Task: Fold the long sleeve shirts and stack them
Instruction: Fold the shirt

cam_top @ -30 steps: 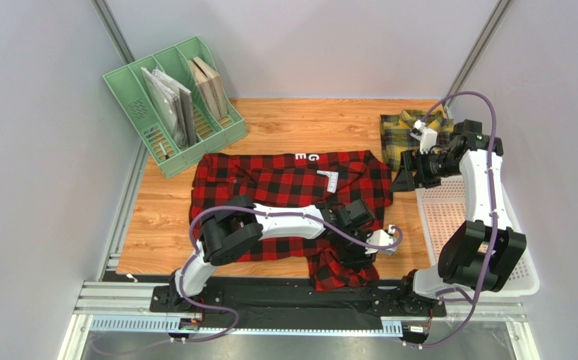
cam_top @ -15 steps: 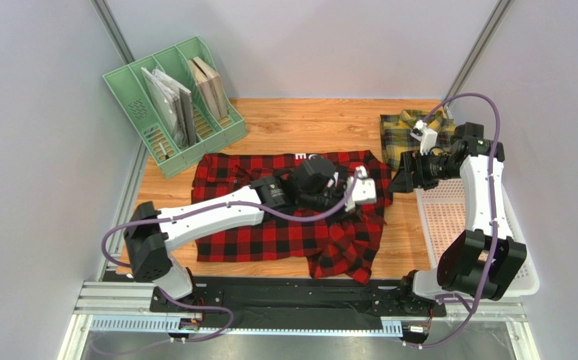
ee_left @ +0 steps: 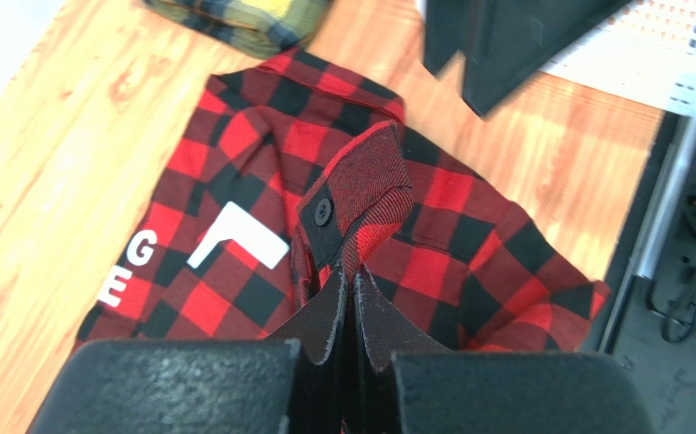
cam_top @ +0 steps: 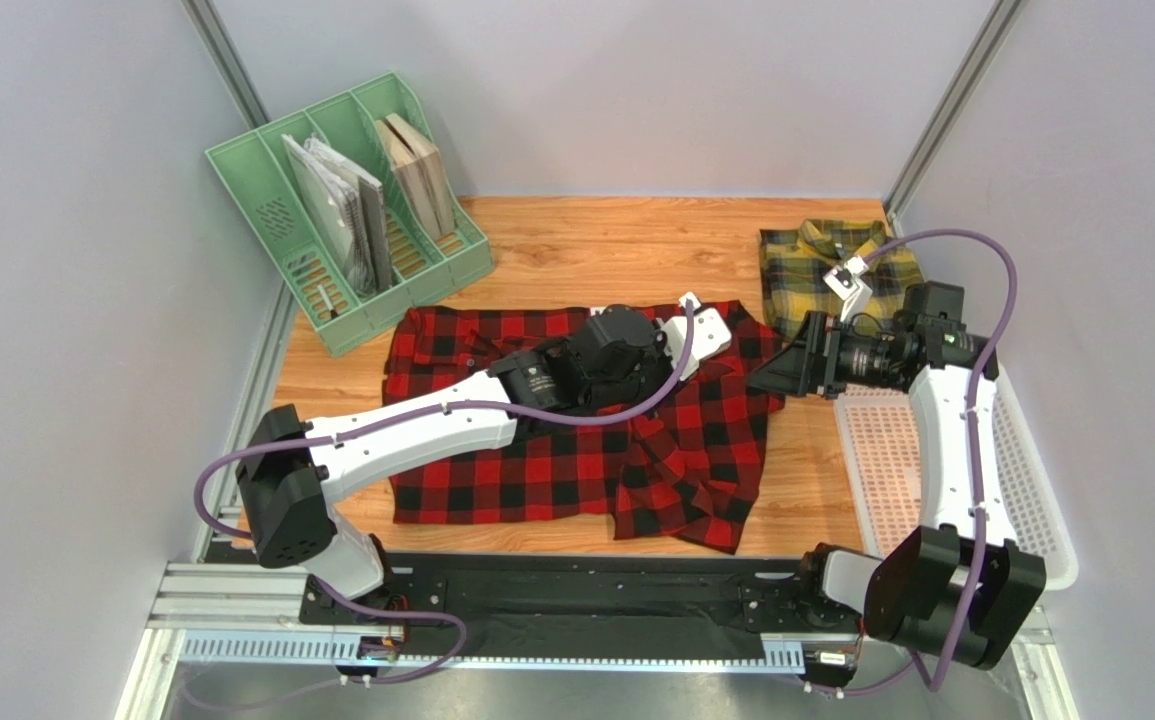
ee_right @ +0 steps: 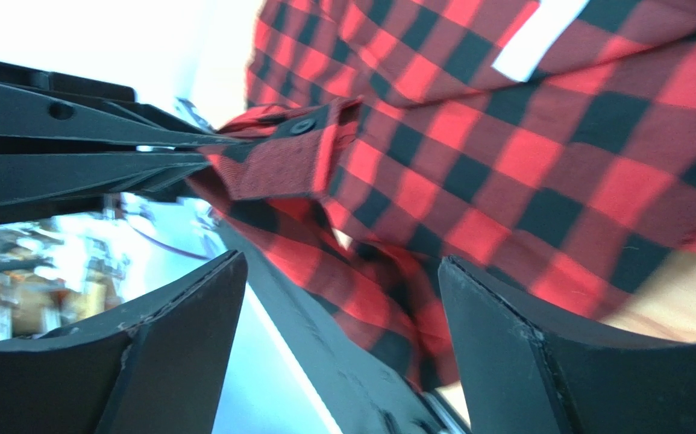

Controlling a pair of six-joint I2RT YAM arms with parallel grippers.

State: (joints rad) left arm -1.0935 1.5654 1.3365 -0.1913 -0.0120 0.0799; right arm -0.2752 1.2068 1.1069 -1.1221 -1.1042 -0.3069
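1. Nearest the arm bases, the red-and-black shirt [cam_top: 538,465] lies spread on the tabletop [cam_top: 613,248], centre-left. The body is mostly flat, but its near-right corner is rumpled and sits close to the tabletop's near edge.
2. The left arm reaches diagonally over the shirt. The left end effector [ee_left: 353,280] is clenched on the sleeve just behind the cuff [ee_left: 360,185], with the fingers pressed together and fabric pinched between them.
3. The cuff stands clear past the fingertips, with its button [ee_left: 322,212] showing. It is held above the far-right part of the shirt body, near the white letters [ee_left: 129,262]. Judgement: gripping at the cuff gives control of the whole sleeve, so it can be laid across the body as a sleeve-in fold.
4. The right end effector [cam_top: 767,375] is released, with its fingers spread wide and nothing between them. It hovers just beside the shirt's right edge, pointed at the raised cuff. Judgement: it is staged to assist, either by pinning the fabric or by taking the cuff; which one cannot be told.
5. A white basket [cam_top: 1041,495] sits on the right, under the right arm.
6. The yellow-and-green shirt [cam_top: 809,278] lies neatly folded in the far-right corner, just behind the right end effector and apart from the red one. It is not yet stacked, but the task is well under way.
7. A green file rack [cam_top: 335,195] stands far left, outside the working area.
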